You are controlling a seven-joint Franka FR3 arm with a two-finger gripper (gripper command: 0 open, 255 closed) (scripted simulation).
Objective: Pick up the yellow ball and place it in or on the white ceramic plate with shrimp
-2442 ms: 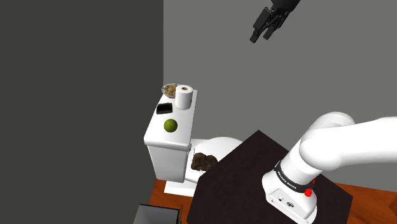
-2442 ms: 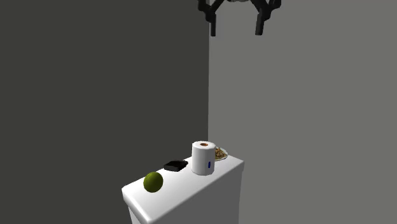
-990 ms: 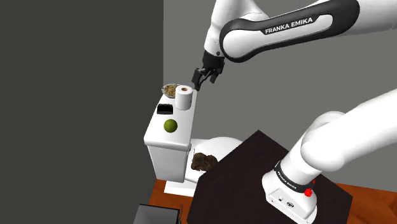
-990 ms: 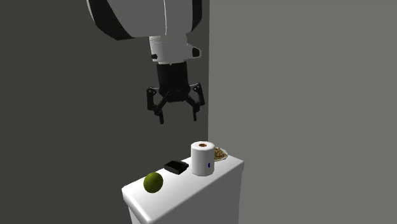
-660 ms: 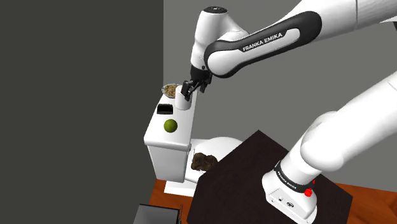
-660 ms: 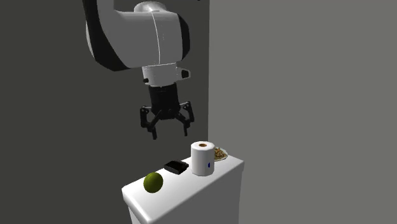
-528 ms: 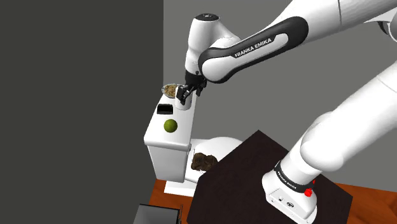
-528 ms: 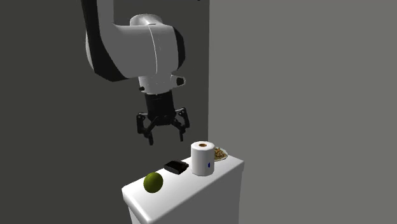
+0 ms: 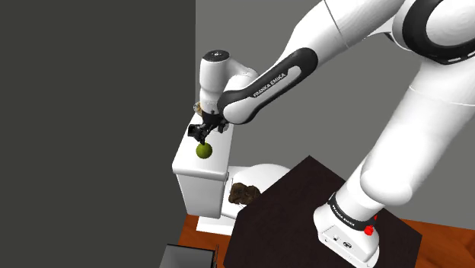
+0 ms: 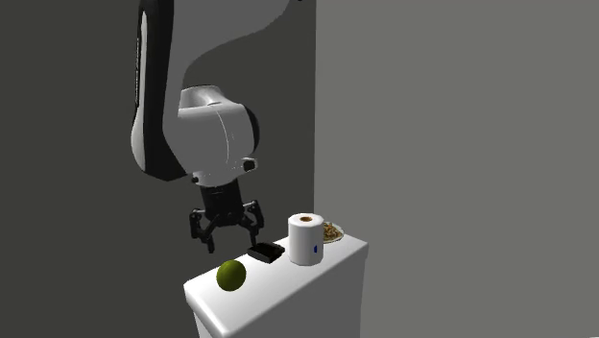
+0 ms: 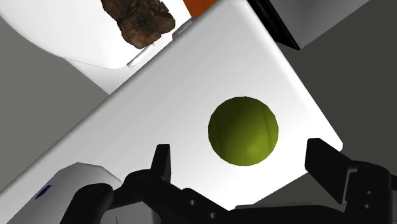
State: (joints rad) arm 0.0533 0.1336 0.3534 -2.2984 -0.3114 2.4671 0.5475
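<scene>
On the tank (image 10: 288, 284), a tray (image 10: 266, 252) and paper roll (image 10: 304, 238) sit between the round ball (image 10: 230, 275) and the plate (image 10: 333, 232). The gripper (image 10: 230, 242) hangs spread above the ball.

Walls: dark grey wall (image 9: 91, 114) meeting lighter grey wall (image 9: 251, 30) at a corner.
Floor: reddish-brown floor (image 9: 441, 240).
Furniture: white toilet (image 9: 199, 183) in that corner.

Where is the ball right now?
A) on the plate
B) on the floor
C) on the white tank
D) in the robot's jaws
C: the ball rests on the tank, and the open jaws hang above it without touching.
</scene>
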